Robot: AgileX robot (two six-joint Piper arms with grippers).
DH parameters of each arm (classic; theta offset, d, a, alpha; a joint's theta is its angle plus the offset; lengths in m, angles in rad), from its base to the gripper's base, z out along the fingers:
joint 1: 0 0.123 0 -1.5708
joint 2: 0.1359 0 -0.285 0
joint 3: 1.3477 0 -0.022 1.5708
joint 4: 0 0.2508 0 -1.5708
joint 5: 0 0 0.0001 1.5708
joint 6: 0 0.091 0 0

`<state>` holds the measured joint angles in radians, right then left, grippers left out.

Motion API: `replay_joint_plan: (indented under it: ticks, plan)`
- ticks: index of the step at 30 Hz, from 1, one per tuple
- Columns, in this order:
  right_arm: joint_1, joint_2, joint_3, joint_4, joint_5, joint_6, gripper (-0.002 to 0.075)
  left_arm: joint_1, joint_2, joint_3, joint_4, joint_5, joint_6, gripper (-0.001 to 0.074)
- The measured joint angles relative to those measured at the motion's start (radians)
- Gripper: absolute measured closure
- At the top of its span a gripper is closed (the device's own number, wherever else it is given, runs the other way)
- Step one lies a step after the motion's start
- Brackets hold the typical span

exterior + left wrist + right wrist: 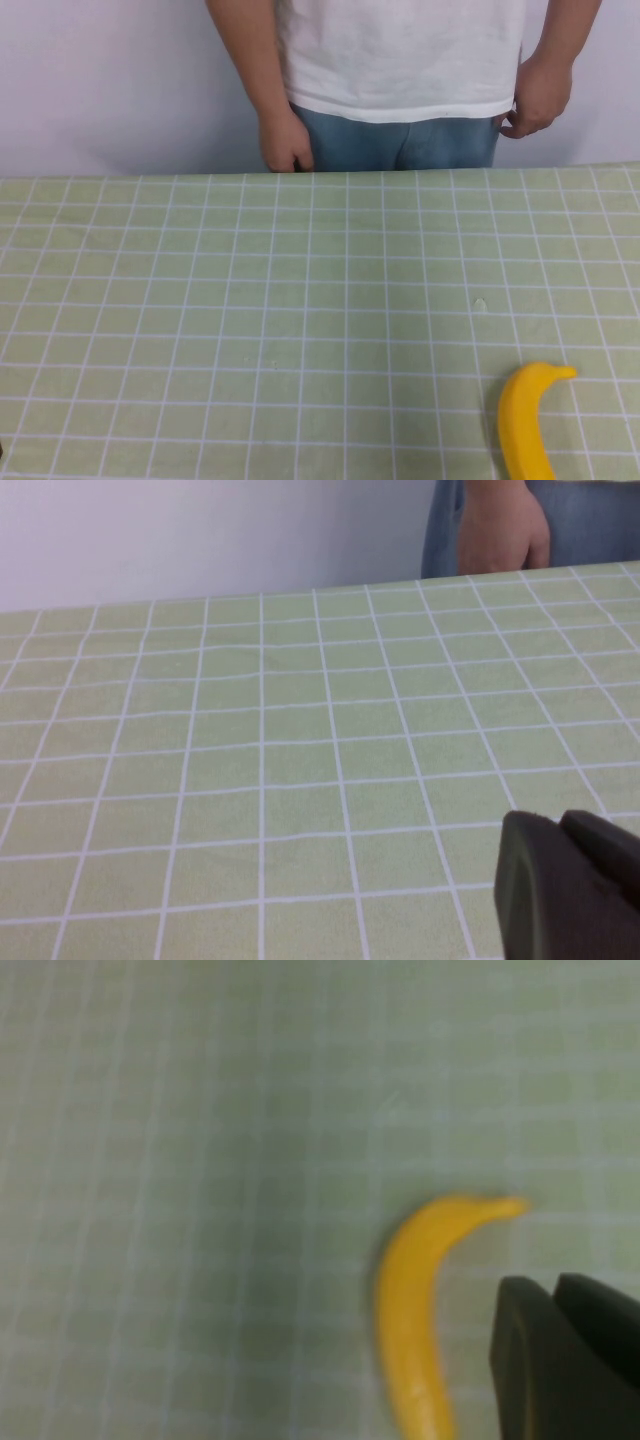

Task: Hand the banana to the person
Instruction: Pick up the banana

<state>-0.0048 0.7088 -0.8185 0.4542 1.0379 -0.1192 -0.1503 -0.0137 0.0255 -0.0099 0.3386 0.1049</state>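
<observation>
Banana (525,420) lying at the near right of the checked tablecloth (250,300), person (400,60) at the far edge; right gripper (565,1355) above it, left gripper (565,885) idle, left fingers shut, right finger state indiscernible: best grasped across its mid-body before lifting

no readable text, labels or numbers

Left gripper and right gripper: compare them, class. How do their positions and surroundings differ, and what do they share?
The right gripper moves well above the banana, which lies near the table's right front edge; the left gripper has only bare checked cloth beneath it. The left gripper's camera faces the person at the far edge; the right gripper's looks down at the table. Both are dark, hold nothing, and stay outside the high view.
</observation>
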Motion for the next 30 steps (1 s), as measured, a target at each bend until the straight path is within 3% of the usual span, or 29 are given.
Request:
replay_joint_plan:
  ticks: [3,8,10,20,26,30]
  plan:
    - [0.05,0.052,0.0,0.023,0.01,0.005,0.066,0.0,0.0,0.0,0.0,0.0,0.0,0.0732]
    - [0.141,0.158,0.0,0.004,0.051,0.02,0.0389,0.0,0.0,0.0,0.0,0.0,0.0,0.0732]
    - [0.19,0.203,0.0,-0.025,0.053,0.063,0.0321,0.0,0.0,0.0,0.0,0.0,0.0,0.0732]
    - [0.505,0.38,0.0,-0.404,-0.086,0.386,0.0315,0.0,0.0,0.0,0.0,0.0,0.0,0.0732]
    - [0.631,0.512,0.0,-0.435,-0.154,0.439,0.0217,0.0,0.0,0.0,0.0,0.0,0.0,0.0732]
    - [0.645,0.61,0.0,-0.438,-0.172,0.467,0.0176,0.0,0.0,0.0,0.0,0.0,0.0,0.0732]
